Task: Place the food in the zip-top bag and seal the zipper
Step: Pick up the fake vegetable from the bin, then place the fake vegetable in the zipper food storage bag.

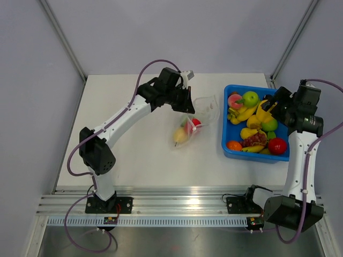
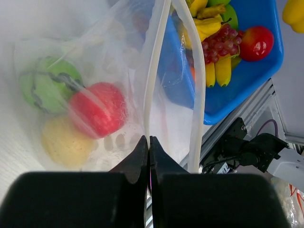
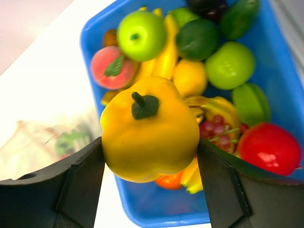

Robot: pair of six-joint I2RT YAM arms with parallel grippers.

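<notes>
The left pincer (image 2: 148, 148) is clenched on one zipper strip (image 2: 152, 80) of the clear bag (image 2: 95, 52), its two black fingertips pressed together with the strip caught between them. The second strip (image 2: 196, 95) of the mouth stands apart from the first, so the bag gapes open between them. The bag lies on the white table (image 1: 134, 155), just left of the blue bin (image 1: 227, 143), with the left arm reaching across to it from the near left corner. Three pieces of toy food show through the crinkled plastic: a red fruit (image 2: 97, 110), a green one (image 2: 45, 84) beside it, and a pale yellow pear (image 2: 64, 142) below them. The red fruit touches both of the others.

The right pincer (image 3: 149, 152) grasps a yellow pepper (image 3: 156, 137) with a dark green stem, one black finger on each side of it. The pepper hangs over the middle of the bin. Beneath it the bin is heaped with more toy food. A green apple (image 3: 141, 34) and a pink peach (image 3: 111, 66) lie at the far side. Yellow bananas (image 3: 166, 57) run between them, and dark grapes (image 3: 213, 128) sit beside a red apple (image 3: 268, 147) nearer the arms.
</notes>
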